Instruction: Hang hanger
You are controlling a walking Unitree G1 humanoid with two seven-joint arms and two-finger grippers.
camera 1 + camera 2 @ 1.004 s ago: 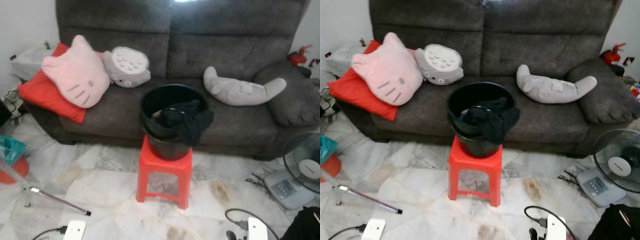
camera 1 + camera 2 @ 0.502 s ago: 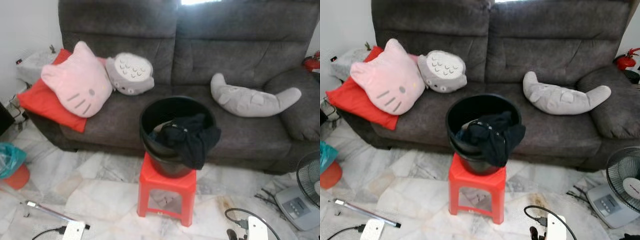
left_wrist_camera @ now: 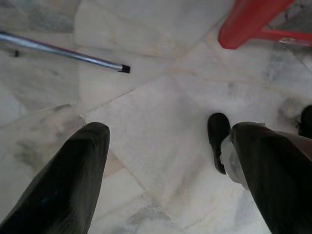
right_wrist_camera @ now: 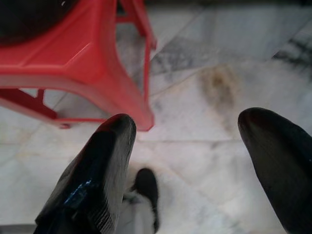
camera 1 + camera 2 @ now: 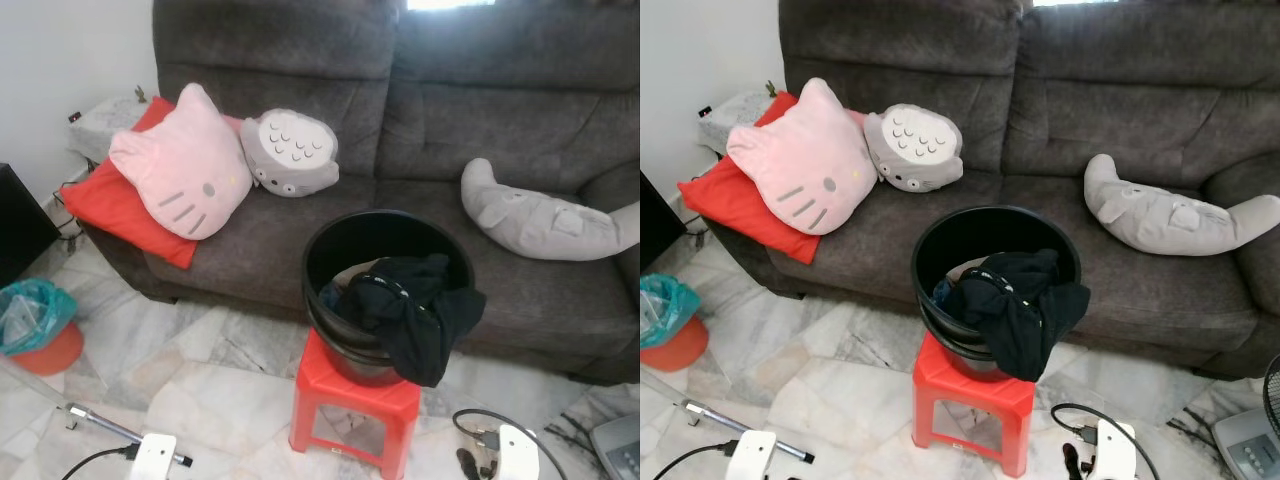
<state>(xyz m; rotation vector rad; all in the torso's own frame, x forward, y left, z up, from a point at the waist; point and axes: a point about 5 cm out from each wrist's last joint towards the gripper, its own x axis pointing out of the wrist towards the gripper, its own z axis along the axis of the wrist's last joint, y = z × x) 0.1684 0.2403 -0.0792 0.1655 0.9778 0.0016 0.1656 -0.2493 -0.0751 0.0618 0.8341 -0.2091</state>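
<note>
A black bucket (image 5: pixel 388 255) stands on a red plastic stool (image 5: pixel 355 405) in front of a grey sofa (image 5: pixel 420 120). A black garment (image 5: pixel 420 305) lies in the bucket and spills over its front rim; I cannot make out a hanger in it. Both arms hang low above the marble floor. My left gripper (image 3: pixel 170 134) is open over bare floor, a little way from a stool leg (image 3: pixel 253 22). Close beside the stool (image 4: pixel 68 63), my right gripper (image 4: pixel 187 119) is also open, with nothing between its fingers.
On the sofa lie a pink cat cushion (image 5: pixel 185 165), a red cushion (image 5: pixel 105 205), a grey round plush (image 5: pixel 292 152) and a long grey plush (image 5: pixel 545 215). A thin metal rod (image 5: pixel 100 425) lies on the floor at the left, near a teal bag on an orange bowl (image 5: pixel 35 325). A fan base (image 5: pixel 1245 445) stands at the right.
The camera has moved closer and turned left: the bucket, stool and sofa now sit lower and further right in the picture. Nothing among the things themselves has moved.
</note>
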